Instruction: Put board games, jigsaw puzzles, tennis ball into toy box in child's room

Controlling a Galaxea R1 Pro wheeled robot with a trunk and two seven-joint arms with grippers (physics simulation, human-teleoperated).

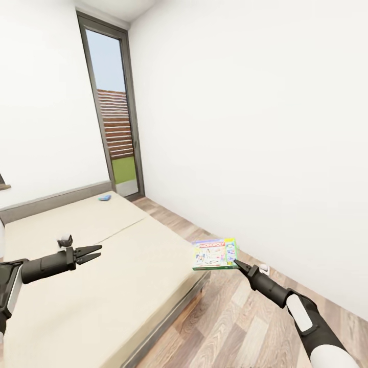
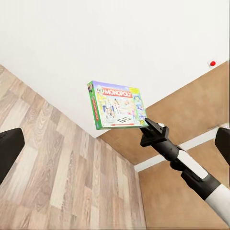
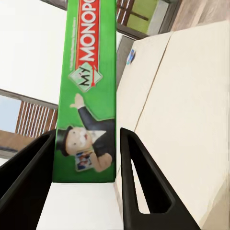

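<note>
right gripper (image 1: 236, 262) is clamped on the corner/edge of a game box (image 1: 215, 253) lettered monopoly, green-sided, held out in the air past the side of the bed (image 1: 102, 276) and over the wood floor (image 1: 230, 327). in the r wrist view the fingers (image 3: 139, 182) sit either side of the box's narrow green side (image 3: 86, 91), so the grip looks thin, on an edge only, w/ most of the box cantilevered ahead of the tips. risk 1: box pivots or slips out during the drive/turn to the table, since its weight hangs well off the pinch point; a fast arm swing or base jolt would prob do it, and it would drop to the floor. risk 2: box sticks out beyond the arm, so it could clip the white wall (image 1: 266, 128) close on that side while turning. left gripper (image 1: 94, 252) hovers over the mattress w/ jaws parted, holding nothing; in its own wrist view the fingertips (image 2: 9, 148) frame the held box (image 2: 117, 104) from afar. a small blue game (image 1: 105, 197) lies far up the bed near the glass door (image 1: 115, 112), well apart from both arms, so it's easy to forget or need a long reach across the mattress. table and toy box aren't visible from here, so the route to them can't be judged.
</note>
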